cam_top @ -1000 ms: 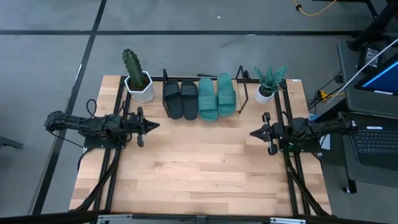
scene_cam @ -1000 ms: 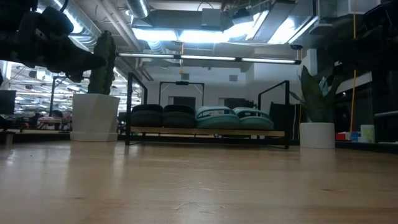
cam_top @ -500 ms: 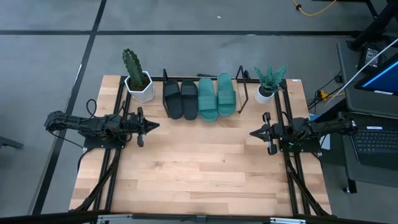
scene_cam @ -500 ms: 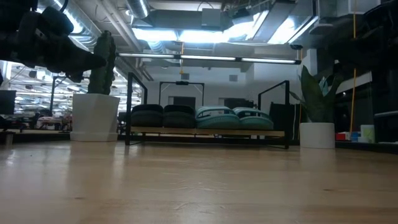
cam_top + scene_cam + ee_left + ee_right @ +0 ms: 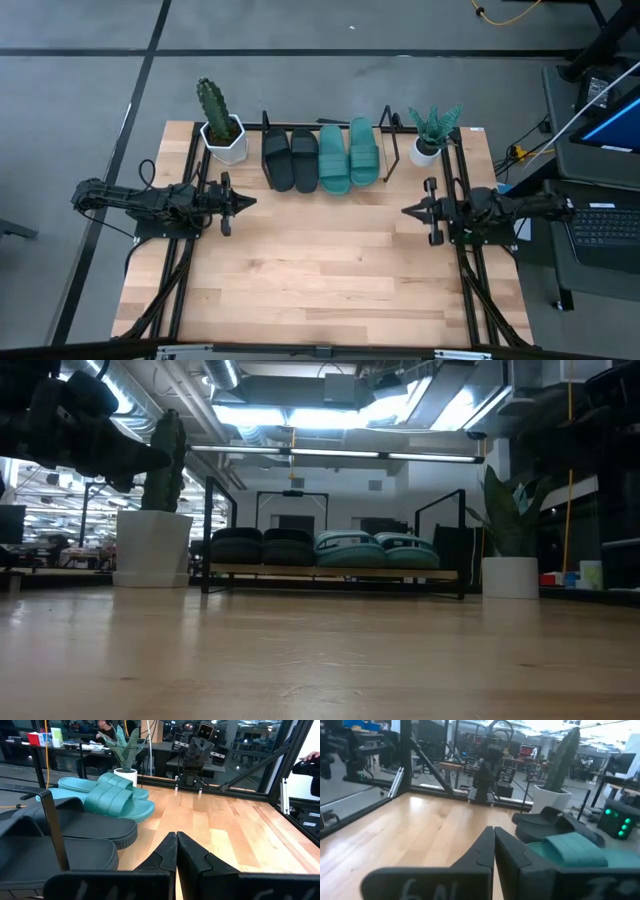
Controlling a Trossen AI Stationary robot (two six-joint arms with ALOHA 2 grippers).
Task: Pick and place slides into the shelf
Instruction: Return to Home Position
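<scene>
Dark, and closed tip to tip on nothing: left hand (image 5: pixel 249 202), raised off the counter (image 5: pixel 330 280) near its left edge and aimed across toward the middle. Mirrored at the opposite edge: right hand (image 5: pixel 408 211), fingers likewise pressed together with nothing between them, aimed back at the left one. Well apart from each other, with only bare light-wood boards between. From each wrist, the same closed pair of fingers meeting in a narrow seam, and the other arm small across the counter. Farther out, along the far edge: shelf (image 5: pixel 335 572), thin black rods around a pale wooden board, carrying all four slides side by side in one row. On the left half, black slides (image 5: pixel 280 160), set close against each other. On the right half, teal slides (image 5: pixel 335 162), also close together, just beside the black pair, with the rightmost one slightly farther back than its neighbour. Just outside the shelf's left end, a white cactus pot (image 5: pixel 226 140). Just outside its right end, a smaller white pot with a leafy plant (image 5: pixel 425 150). Beyond the counter, grey floor, and off to the right a desk with a laptop (image 5: pixel 605 225).
</scene>
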